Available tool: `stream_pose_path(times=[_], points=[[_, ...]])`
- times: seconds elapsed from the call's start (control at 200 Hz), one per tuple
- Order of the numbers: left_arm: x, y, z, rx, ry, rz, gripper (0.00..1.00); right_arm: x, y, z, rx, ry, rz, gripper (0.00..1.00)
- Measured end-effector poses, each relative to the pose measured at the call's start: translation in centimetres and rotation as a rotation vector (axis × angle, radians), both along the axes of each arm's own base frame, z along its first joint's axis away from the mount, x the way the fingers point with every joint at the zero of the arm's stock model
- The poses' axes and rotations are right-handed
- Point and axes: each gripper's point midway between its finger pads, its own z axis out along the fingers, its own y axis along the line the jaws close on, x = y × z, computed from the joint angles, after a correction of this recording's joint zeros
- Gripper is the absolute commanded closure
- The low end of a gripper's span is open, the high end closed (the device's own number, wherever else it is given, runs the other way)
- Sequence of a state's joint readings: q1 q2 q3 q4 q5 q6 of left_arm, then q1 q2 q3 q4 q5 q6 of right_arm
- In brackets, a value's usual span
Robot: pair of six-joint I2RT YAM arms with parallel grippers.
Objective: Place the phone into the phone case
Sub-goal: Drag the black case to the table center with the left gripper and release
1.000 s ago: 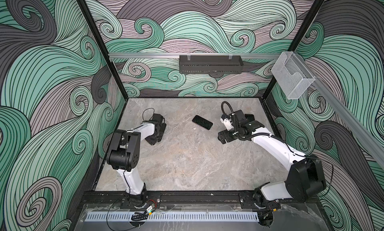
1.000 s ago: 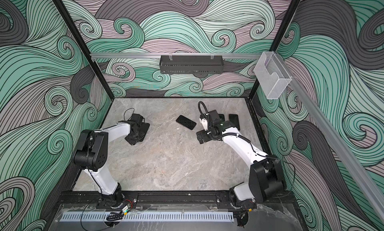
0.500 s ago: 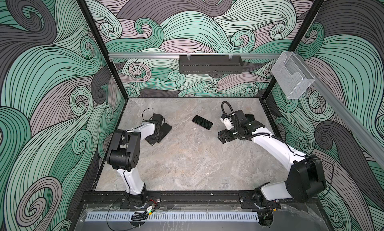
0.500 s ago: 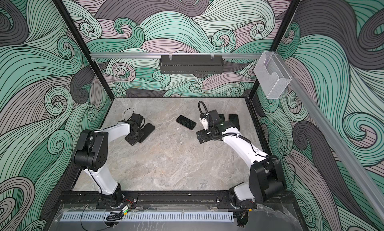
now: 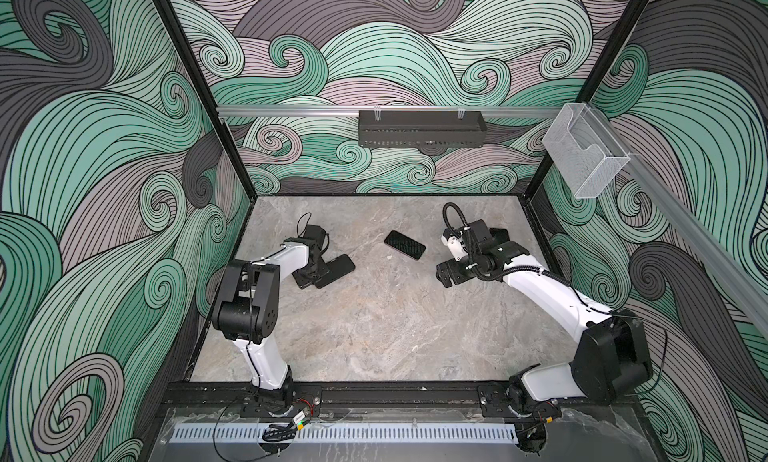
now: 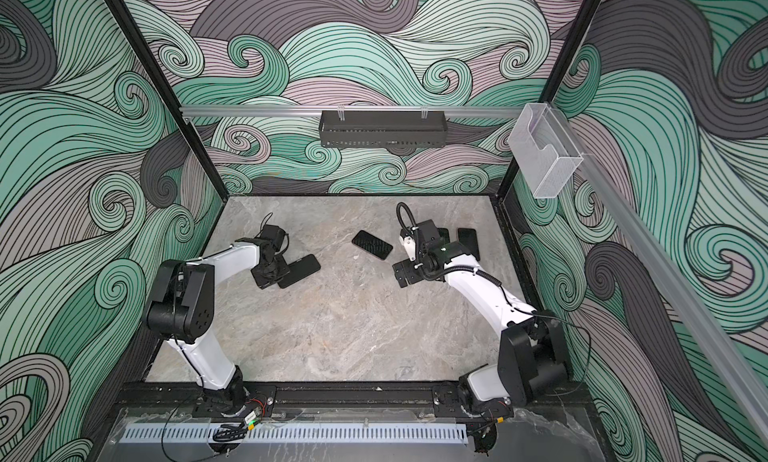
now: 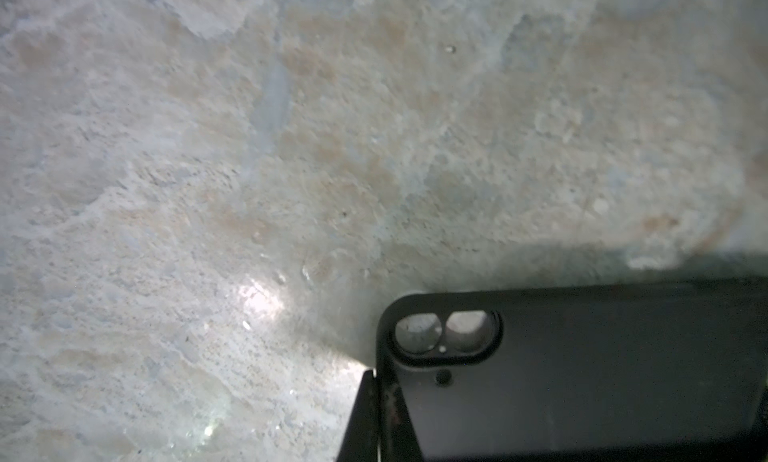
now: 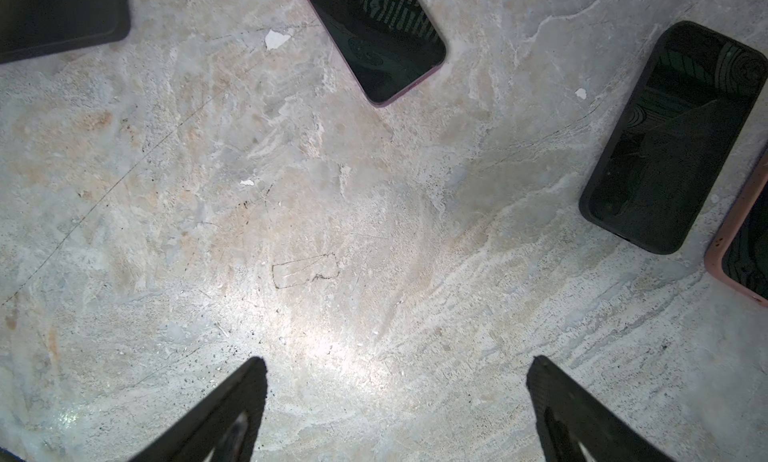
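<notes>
1. Nearest the front, the grey stone-look desk point(image 5: 374, 348) has nothing on it.
2. A bit further in, on the left, the left claw point(image 5: 311, 273) is squeezed tight on the black rubbery phone case point(image 5: 337, 268).
   - The desk shows through the two round camera holes point(image 7: 446, 333), so the case is empty.
   - The claw only pinches one end. I think the soft case could bend or slip out when something pushes into it.
   - Its long side slants from near-left to far-right.
   - I cannot tell if it touches the desk.
3. About as far in, on the right, the right claw point(image 8: 397, 358) hangs over bare desk. Its fingers are wide apart and it holds nothing.
4. Further back, between the two arms, is the flat black phone with a pinkish edge point(image 5: 405, 245). It lies on the desk with its screen up, apart from both claws.
   - It lies so flat that the claw may just push it along and not pick it up.
   - Its long side slants from far-left to near-right, so it crosses the slant of the case. If the two are not lined up, with the camera corner at the holes, the phone will jam.
5. Farthest back, by the right arm, lie a phone in a black cover point(image 8: 673, 136) and a phone in a pink cover point(image 8: 744, 248). The right claw could grab one of these by mistake.
</notes>
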State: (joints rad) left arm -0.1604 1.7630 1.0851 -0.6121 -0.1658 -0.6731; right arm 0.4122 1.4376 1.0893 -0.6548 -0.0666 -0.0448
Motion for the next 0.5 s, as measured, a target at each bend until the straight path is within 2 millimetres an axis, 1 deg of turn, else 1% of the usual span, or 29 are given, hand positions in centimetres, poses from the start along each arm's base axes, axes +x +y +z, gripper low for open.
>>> stream_pose_path(times=[0.105,0.22,0.335,0.5], points=[[-0.3,-1.0,1.1,-0.013,-0.007,-0.082,1.00,0.1,-0.1,0.0,-0.006,-0.002,-0.003,0.02],[-0.4,-2.6,2.4,-0.032,-0.017,-0.177,1.00,0.1,-0.2,0.0,-0.008,-0.002,-0.004,0.01],[-0.5,-4.9,3.2,-0.044,-0.032,-0.280,1.00,0.1,-0.2,-0.1,-0.012,-0.002,-0.006,0.01],[-1.7,-8.9,3.3,-0.059,-0.025,-0.429,1.00,0.1,-0.2,-0.6,-0.020,0.010,-0.003,0.01]])
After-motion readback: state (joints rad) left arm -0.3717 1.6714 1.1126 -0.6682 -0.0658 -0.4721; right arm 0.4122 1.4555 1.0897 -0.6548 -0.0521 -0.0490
